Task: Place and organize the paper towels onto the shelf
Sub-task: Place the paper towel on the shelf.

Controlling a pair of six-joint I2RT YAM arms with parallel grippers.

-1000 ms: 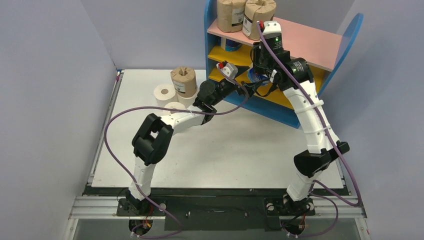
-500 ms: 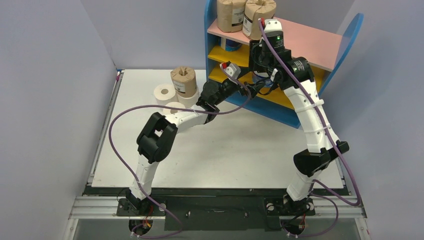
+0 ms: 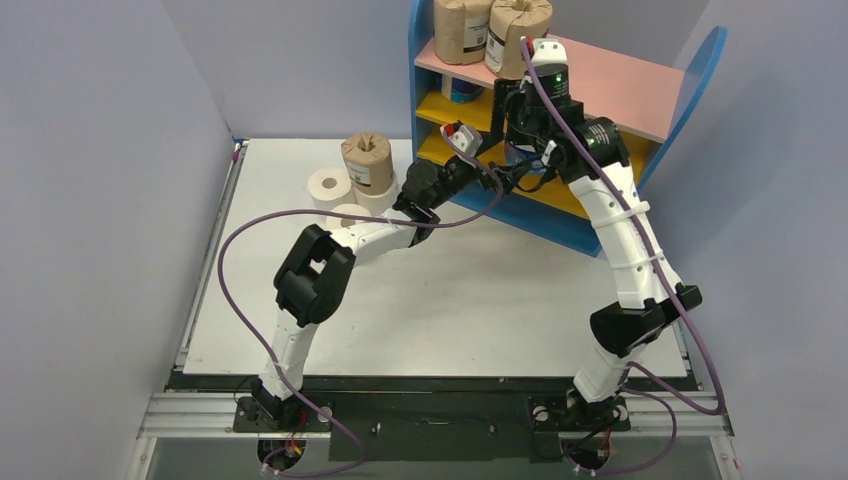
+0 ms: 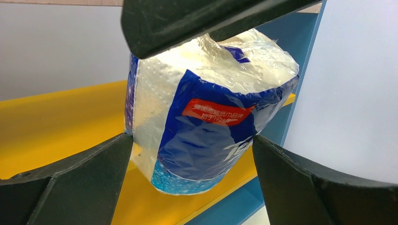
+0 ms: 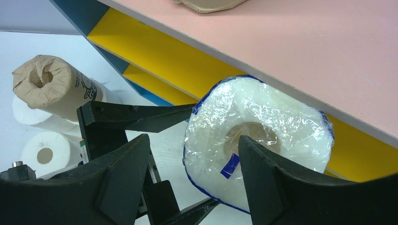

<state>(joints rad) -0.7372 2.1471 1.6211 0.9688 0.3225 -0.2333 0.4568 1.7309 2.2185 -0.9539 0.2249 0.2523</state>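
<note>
Paper towel roll, wrapped in blue-and-white plastic, stands on a yellow board of the shelf, near its front edge. Around it the left hand is spread to its widest, one finger on either side, gripping nothing. Above, the right hand has its fingers apart, one over the core and the other clear of the wrap. Two brown-wrapped rolls sit on the pink top board. Other rolls lie on the counter.

2 arms: white shells, black joints, purple cables.
</note>
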